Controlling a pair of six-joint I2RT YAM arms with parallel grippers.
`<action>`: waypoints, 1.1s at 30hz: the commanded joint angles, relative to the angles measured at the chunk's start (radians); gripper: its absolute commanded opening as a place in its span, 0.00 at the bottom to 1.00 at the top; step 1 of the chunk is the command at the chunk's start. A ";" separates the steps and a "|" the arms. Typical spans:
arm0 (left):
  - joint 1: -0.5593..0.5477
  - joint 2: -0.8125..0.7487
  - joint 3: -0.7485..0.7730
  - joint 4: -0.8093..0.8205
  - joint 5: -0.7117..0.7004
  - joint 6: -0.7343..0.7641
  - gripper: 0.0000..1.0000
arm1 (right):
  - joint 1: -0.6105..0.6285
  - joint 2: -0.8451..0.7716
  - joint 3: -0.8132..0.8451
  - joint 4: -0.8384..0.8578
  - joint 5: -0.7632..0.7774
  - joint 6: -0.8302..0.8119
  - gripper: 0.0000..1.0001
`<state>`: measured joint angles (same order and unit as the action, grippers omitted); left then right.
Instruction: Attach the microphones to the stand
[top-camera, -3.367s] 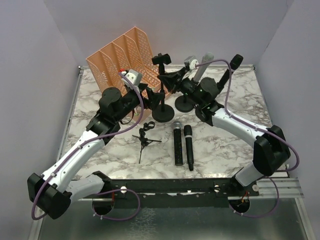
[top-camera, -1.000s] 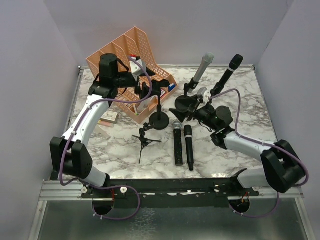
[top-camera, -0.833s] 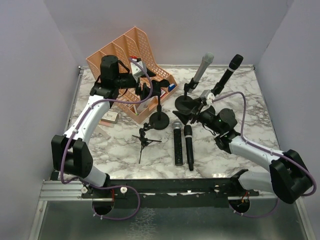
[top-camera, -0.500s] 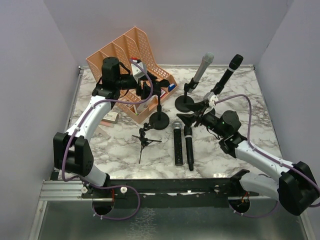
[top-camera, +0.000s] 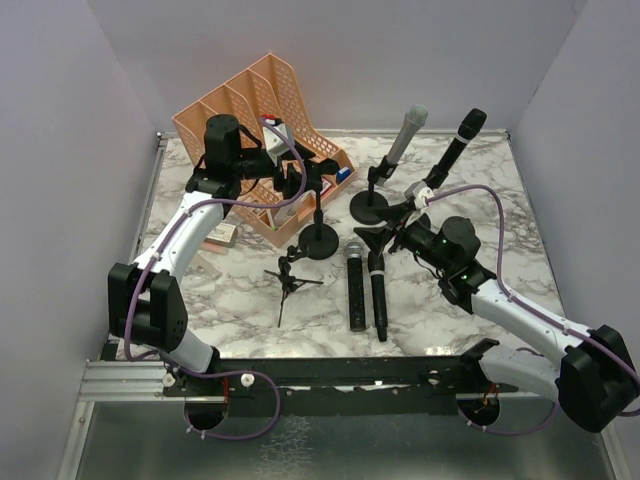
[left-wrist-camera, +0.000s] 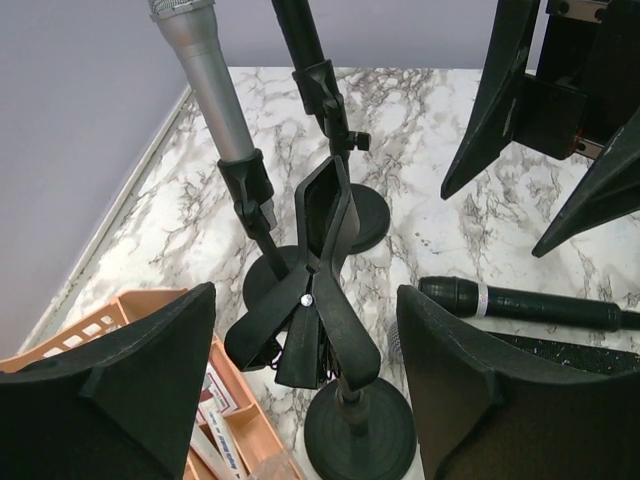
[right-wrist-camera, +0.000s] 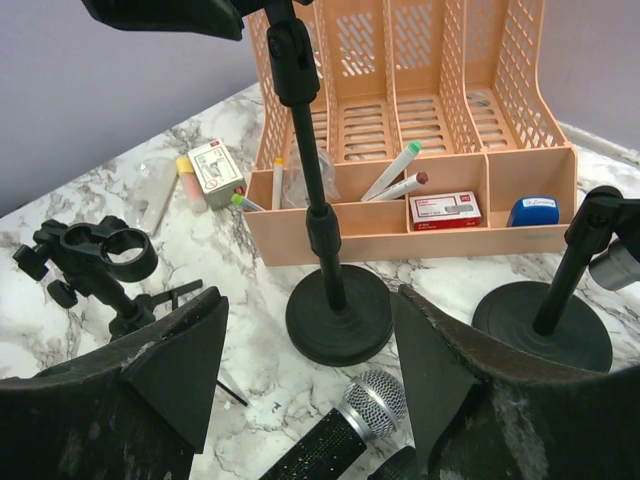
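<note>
Silver-grille mic just beneath right jaws

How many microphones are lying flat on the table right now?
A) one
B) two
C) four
B: the silver-headed microphone and the near black microphone lie side by side on the table; the grey microphone and the far black microphone are clipped in stands.

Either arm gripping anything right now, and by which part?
Nothing. Left gripper open either side of the empty clip; right gripper open over the silver-grille microphone.
</note>
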<state>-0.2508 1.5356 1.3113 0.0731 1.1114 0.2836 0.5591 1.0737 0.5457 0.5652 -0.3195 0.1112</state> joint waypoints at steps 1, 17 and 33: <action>-0.002 0.025 -0.011 0.001 0.027 0.001 0.71 | 0.001 -0.014 0.035 -0.048 0.020 -0.007 0.71; -0.002 0.011 -0.021 0.006 0.017 -0.017 0.00 | 0.001 -0.024 0.073 -0.162 0.024 0.015 0.62; -0.002 -0.005 -0.024 0.043 -0.022 -0.075 0.49 | 0.040 0.184 0.353 -0.768 0.147 0.360 0.71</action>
<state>-0.2508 1.5578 1.2968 0.0963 1.1007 0.2211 0.5846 1.2446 0.8978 -0.0391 -0.2317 0.3756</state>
